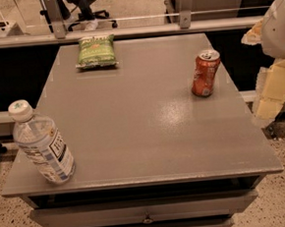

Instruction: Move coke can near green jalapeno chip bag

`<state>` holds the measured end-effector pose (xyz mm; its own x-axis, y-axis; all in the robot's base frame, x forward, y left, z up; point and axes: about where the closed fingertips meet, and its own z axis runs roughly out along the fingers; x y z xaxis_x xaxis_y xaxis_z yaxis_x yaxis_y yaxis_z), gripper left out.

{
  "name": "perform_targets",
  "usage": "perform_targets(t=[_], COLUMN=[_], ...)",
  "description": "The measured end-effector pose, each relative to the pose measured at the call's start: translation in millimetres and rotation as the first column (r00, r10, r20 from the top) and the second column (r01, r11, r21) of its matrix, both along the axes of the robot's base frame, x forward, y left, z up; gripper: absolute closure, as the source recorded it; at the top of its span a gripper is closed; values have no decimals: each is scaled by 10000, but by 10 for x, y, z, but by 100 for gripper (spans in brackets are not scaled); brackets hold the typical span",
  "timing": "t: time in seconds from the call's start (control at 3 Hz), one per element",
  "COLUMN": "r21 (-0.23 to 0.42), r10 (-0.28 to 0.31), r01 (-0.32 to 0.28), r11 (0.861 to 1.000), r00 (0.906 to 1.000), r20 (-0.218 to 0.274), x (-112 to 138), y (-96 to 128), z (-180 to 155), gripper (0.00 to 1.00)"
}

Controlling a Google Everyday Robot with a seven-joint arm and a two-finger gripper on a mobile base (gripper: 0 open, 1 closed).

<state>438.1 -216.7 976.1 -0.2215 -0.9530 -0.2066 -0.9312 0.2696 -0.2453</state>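
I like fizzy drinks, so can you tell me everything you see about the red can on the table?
The coke can is small, red-orange shiny metal with white lettering and a silver top with a pull tab. It stands on its base on the grey table, near the right edge toward the back, touching nothing but the tabletop. The green jalapeno chip bag lies far off at the back left. The gripper hangs to the can's right, past the table edge, not touching it.
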Motion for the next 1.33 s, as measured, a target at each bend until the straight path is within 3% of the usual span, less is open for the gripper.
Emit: perform_targets(t=[0.67,1.0,1.33], r21=[24,698,1583], r10=[55,-143,-425], r01=[-56,88,168], r11=[10000,9975,9872], r00=[9997,9968,9861], r20=[225,786,1605], x=[38,277,730], y=[-18,-177,-294], z=[13,-34,-162], gripper=[0,0,0])
